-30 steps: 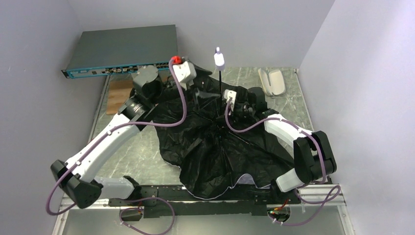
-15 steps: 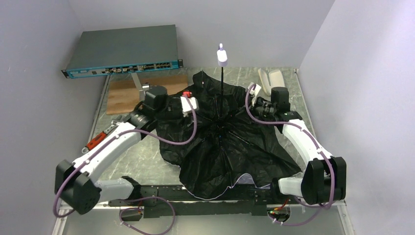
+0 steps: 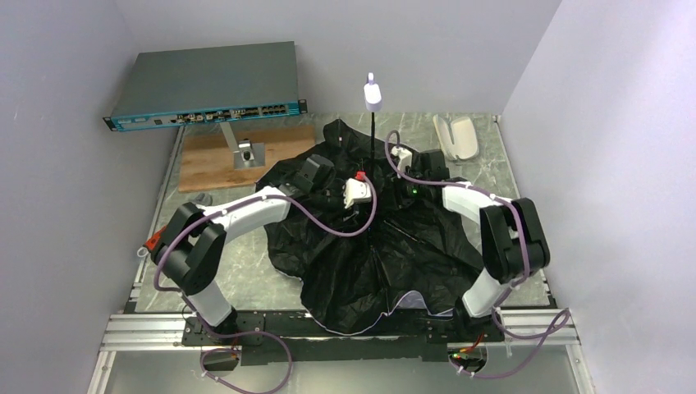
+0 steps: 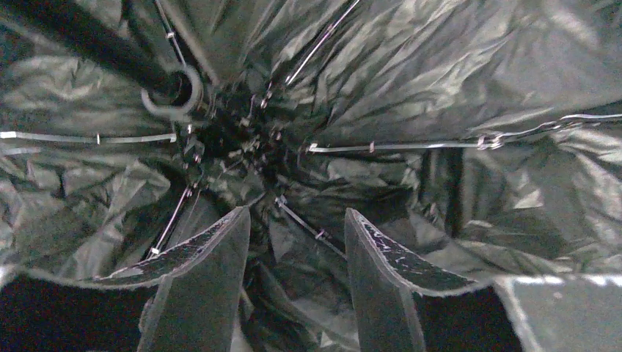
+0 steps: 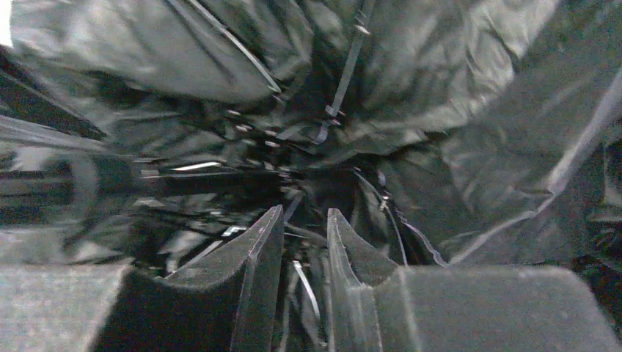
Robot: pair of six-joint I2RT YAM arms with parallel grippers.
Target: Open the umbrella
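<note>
moved since the earlier frame: both wrists are swung inward over the canopy (image 3: 361, 263) and now meet at the foot of the shaft (image 3: 373, 135); the left arm is folded back at the elbow. the umbrella (image 3: 328, 246) lies as it did.

item: umbrella. position: upside down on the table (image 3: 246, 271), between the two arms; canopy black side up, spread but slack and creased; shaft upright from the middle; handle (image 3: 372, 97) white, at its top.

handling, as judged: light overall. cloth is soft and slippery, a poor hold. ribs (image 4: 396, 145) are thin and springy, and likely to bend or slide out of a pinch. shaft is stiff, the one firm part. the best hold looks to be the shaft near its foot, or the sliding collar at the hub (image 4: 242, 132).

left gripper (image 4: 296, 220): over the hub, fingers apart, one thin rib running through the gap, nothing clamped.

right gripper (image 5: 304, 216): close on the hub's other side, fingers drawn to a narrow slit with thin struts in it; whether it pinches one cannot be told.

not made out: the outer face (image 3: 414, 302), hidden underneath save a pale sliver at the near edge; the right wrist view is blurred; whether the ribs are locked out cannot be told.
</note>
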